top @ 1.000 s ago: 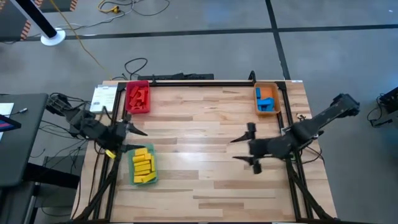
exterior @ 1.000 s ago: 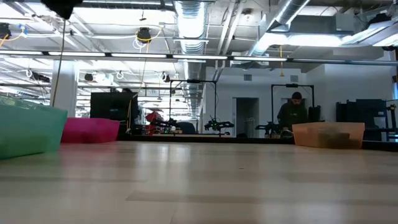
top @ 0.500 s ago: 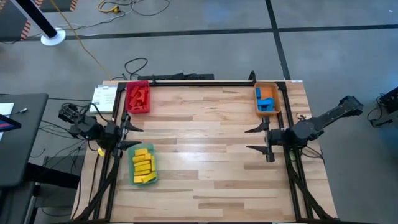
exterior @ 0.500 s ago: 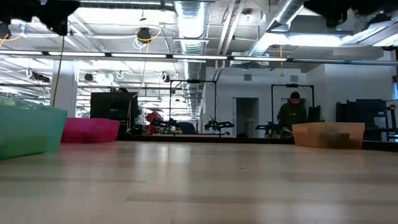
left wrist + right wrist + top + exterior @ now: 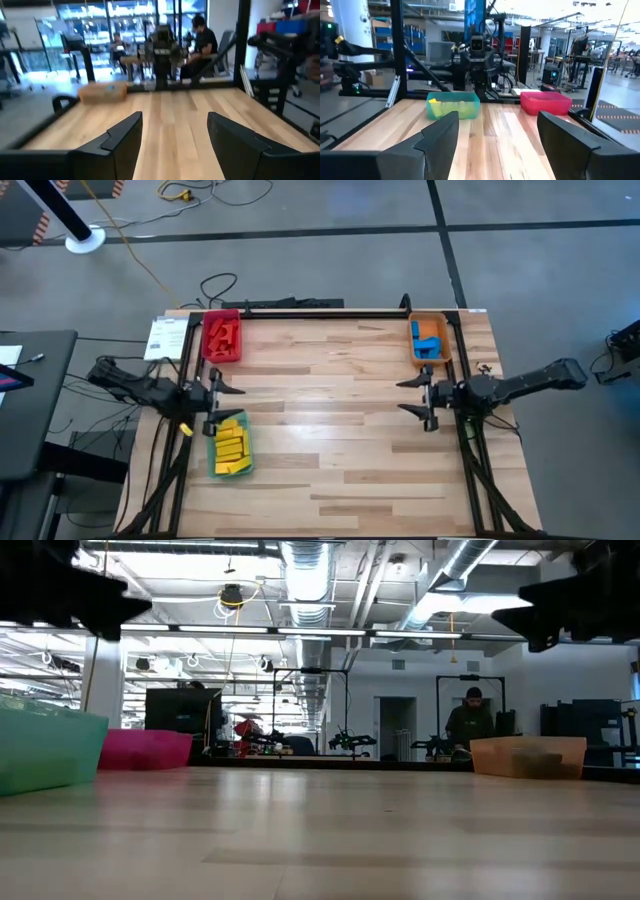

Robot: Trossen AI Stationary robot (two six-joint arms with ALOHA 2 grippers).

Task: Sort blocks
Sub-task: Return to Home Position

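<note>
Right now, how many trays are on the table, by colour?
Red tray: 1
Orange tray: 1
Green tray: 1
Total: 3 trays

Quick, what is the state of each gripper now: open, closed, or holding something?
Left gripper: open, holding nothing.
Right gripper: open, holding nothing.
</note>
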